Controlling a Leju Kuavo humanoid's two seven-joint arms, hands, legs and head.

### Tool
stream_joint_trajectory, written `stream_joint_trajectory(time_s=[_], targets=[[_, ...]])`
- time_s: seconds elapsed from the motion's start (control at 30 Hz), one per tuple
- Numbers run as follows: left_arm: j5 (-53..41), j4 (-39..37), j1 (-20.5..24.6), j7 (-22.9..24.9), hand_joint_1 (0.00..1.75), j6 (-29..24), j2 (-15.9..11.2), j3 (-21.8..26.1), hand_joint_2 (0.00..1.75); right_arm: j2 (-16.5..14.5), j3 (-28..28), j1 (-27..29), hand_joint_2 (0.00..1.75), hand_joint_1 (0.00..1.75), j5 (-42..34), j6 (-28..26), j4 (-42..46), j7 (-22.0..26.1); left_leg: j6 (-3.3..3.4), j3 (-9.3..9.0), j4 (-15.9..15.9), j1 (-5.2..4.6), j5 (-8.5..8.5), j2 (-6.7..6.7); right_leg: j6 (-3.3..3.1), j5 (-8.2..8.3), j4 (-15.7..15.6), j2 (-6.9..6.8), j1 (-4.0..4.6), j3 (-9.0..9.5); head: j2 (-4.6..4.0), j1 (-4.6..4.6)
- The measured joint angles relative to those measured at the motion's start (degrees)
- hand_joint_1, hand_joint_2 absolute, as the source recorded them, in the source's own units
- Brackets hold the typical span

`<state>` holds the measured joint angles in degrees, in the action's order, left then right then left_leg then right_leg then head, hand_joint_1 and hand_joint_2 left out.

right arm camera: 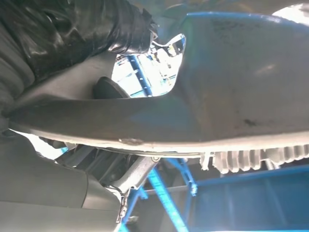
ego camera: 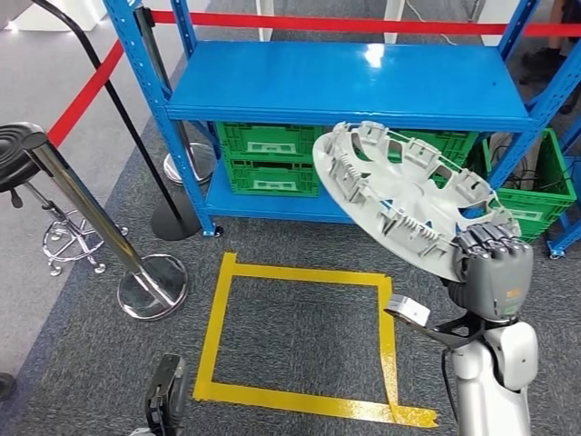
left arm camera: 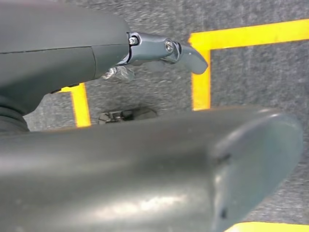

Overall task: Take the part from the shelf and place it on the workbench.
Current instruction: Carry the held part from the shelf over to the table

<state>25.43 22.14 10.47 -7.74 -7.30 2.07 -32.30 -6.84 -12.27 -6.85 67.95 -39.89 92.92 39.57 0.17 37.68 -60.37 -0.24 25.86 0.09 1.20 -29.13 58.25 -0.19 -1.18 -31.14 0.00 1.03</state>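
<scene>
Part (ego camera: pixel 404 195), pale grey ribbed wheel-cover disc, tilted, rim gripped by right hand (ego camera: pixel 495 268) fingers (ego camera: pixel 487 238)

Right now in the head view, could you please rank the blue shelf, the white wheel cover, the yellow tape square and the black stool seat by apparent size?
1. Blue shelf
2. Yellow tape square and white wheel cover: similar spans, and the cover, held by the right robot hand, is nearer the camera, so unranked.
3. Black stool seat, partly cropped.
</scene>
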Motion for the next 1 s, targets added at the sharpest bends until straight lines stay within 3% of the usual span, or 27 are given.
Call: stream_joint_trajectory(time_s=[0.1,0.13,0.17,0.2,0.23,0.27,0.33,0.4,0.47,0.5,0.53,0.6,0.63,0.67,0.7,0.77,0.8,0.87,0.9,0.97,1.0], targets=[[-0.2,0.0,-0.6,0.0,0.00,-0.2,-0.1,0.0,0.00,0.0,-0.6,0.8,1.75,1.75,-0.4,0.0,1.1,0.0,-0.80,2.49,-10.0,0.32,7.59,-0.04,-1.18,1.31,0.2,-0.17,0.11,-1.76,0.00,-0.16],[-0.2,0.0,-0.8,0.0,0.00,-0.3,-0.1,0.0,0.00,0.0,-0.7,1.1,1.75,1.75,-0.5,0.0,1.3,0.0,-0.87,2.86,-13.1,0.38,8.85,-0.04,-1.28,1.72,0.3,-0.19,0.22,-2.40,0.00,-0.16],[-0.1,0.0,-0.9,0.0,0.00,-0.3,-0.1,0.0,0.00,0.0,-0.9,1.2,1.75,1.75,-0.5,0.0,1.5,0.0,-0.81,2.50,-14.6,0.39,8.87,-0.05,-1.32,2.09,0.5,-0.19,0.34,-3.08,0.00,-0.16],[0.1,0.0,-1.0,-0.1,0.00,-0.3,0.0,0.0,0.00,0.0,-1.1,1.4,1.75,1.75,-0.5,0.0,1.6,0.0,-0.60,1.23,-14.0,0.37,7.77,-0.05,-1.34,2.45,0.8,-0.17,0.50,-3.76,0.00,-0.16],[0.2,0.0,-1.0,-0.2,0.00,-0.3,0.0,0.0,0.00,0.0,-1.3,1.5,1.75,1.75,-0.5,0.0,1.7,0.0,-0.20,-0.88,-11.5,0.29,6.15,-0.08,-1.32,2.80,1.0,-0.13,0.67,-4.40,0.00,-0.16],[0.4,0.0,-0.9,-0.4,0.00,-0.4,-0.1,0.1,0.00,0.0,-1.5,1.5,1.75,1.75,-0.5,0.0,1.7,0.0,0.47,-3.58,-7.5,0.12,5.05,-0.13,-1.26,3.17,1.2,-0.12,0.79,-4.94,0.00,-0.12],[0.7,0.0,-0.5,-0.7,0.00,-0.4,-0.2,0.3,0.00,0.0,-1.8,1.4,1.75,1.75,-0.5,0.0,1.8,0.0,1.60,-8.27,0.1,-0.31,4.65,-0.22,-0.78,4.05,1.2,-0.13,0.85,-5.59,0.00,-0.09],[1.0,0.0,-0.2,-0.8,0.00,-0.4,-0.2,0.6,0.00,0.0,-1.9,1.1,1.75,1.75,-0.4,0.0,1.8,0.0,2.00,-9.61,3.1,-0.83,4.52,-0.28,0.02,5.27,0.7,-0.20,0.50,-5.83,0.00,-0.13],[1.2,0.0,0.0,-0.9,0.00,-0.1,0.0,0.9,0.00,0.0,-1.9,0.7,1.75,1.75,-0.2,0.0,1.8,0.0,2.30,-9.04,4.2,-0.80,2.88,-0.12,0.67,5.48,0.3,-0.16,0.27,-6.20,0.00,-0.15],[1.3,0.0,0.1,-0.8,0.00,0.0,0.1,1.1,0.00,0.0,-1.9,0.6,1.75,1.75,-0.2,0.0,1.8,0.0,2.57,-8.61,4.7,-0.63,2.01,0.00,0.90,4.16,0.9,-0.08,0.30,-6.65,0.00,-0.06],[1.3,0.0,0.2,-0.8,0.00,0.1,0.1,1.2,0.00,0.1,-1.9,0.4,1.75,1.75,-0.2,0.0,1.8,0.0,2.76,-7.97,5.1,-0.43,1.18,0.12,1.11,1.81,2.6,-0.01,0.32,-7.32,0.00,0.09],[1.4,0.0,0.3,-0.9,0.00,0.1,0.2,1.3,0.00,0.2,-1.8,0.0,1.75,1.75,-0.1,0.0,1.8,0.0,2.96,-6.13,4.9,-0.39,-0.24,0.20,1.52,-3.78,9.1,0.06,0.25,-8.85,0.00,0.31],[1.3,0.0,0.3,-0.9,0.00,0.1,0.3,1.3,0.00,0.2,-1.8,-0.1,1.75,1.75,-0.2,0.0,1.8,0.0,2.89,-5.05,4.7,-0.38,-0.94,0.21,1.75,-5.25,12.7,0.06,0.19,-9.31,0.00,0.34],[1.2,0.0,0.3,-0.9,0.00,0.1,0.3,1.3,0.00,0.3,-1.8,-0.1,1.75,1.75,-0.2,0.0,1.8,0.0,2.78,-3.91,4.5,-0.33,-1.64,0.22,1.98,-5.26,15.3,0.06,0.13,-9.21,0.00,0.34],[1.2,0.0,0.3,-0.9,0.00,0.1,0.4,1.3,0.00,0.3,-1.8,-0.2,1.75,1.75,-0.2,0.0,1.7,0.0,2.62,-2.73,4.1,-0.24,-2.31,0.23,2.19,-3.97,16.2,0.05,0.04,-8.38,0.00,0.36],[1.2,0.0,0.2,-0.9,0.00,0.2,0.5,1.3,0.00,0.4,-1.8,-0.4,1.75,1.75,-0.1,0.0,1.7,0.0,2.09,-0.45,3.2,0.03,-3.44,0.23,2.63,-0.69,12.2,0.05,-0.24,-4.12,0.00,0.37],[1.2,0.0,0.2,-0.9,0.00,0.2,0.5,1.4,0.00,0.4,-1.8,-0.5,1.75,1.75,-0.1,0.0,1.7,0.0,1.73,0.57,2.6,0.08,-3.92,0.20,2.82,-0.69,8.0,0.07,-0.25,-0.97,0.00,0.41],[1.3,0.0,0.0,-0.9,0.00,0.2,0.5,1.5,0.00,0.4,-1.8,-0.9,1.75,1.75,-0.1,0.0,1.6,0.0,1.05,1.87,1.8,0.02,-5.02,0.13,2.28,-2.56,1.4,0.17,-0.11,3.24,0.00,0.35],[1.3,0.0,-0.1,-1.0,0.00,0.2,0.5,1.5,0.00,0.4,-1.8,-1.0,1.75,1.75,-0.1,0.0,1.6,0.0,0.74,2.18,1.8,-0.01,-5.64,0.10,1.75,-3.25,0.1,0.22,0.12,3.76,0.00,0.32],[1.3,-0.1,-0.3,-1.0,0.00,0.3,0.5,1.6,0.00,0.4,-1.8,-1.0,1.75,1.75,-0.1,0.0,1.5,0.0,0.14,2.60,1.9,0.11,-6.38,0.01,0.50,-2.54,0.1,0.09,0.16,2.50,0.00,0.30],[1.3,-0.1,-0.5,-1.0,0.00,0.2,0.5,1.6,0.00,0.4,-1.8,-1.1,1.75,1.75,-0.1,0.0,1.5,0.0,-0.22,3.02,1.3,0.20,-5.21,-0.05,-0.17,-1.88,0.2,-0.02,0.12,1.96,0.00,0.21]])
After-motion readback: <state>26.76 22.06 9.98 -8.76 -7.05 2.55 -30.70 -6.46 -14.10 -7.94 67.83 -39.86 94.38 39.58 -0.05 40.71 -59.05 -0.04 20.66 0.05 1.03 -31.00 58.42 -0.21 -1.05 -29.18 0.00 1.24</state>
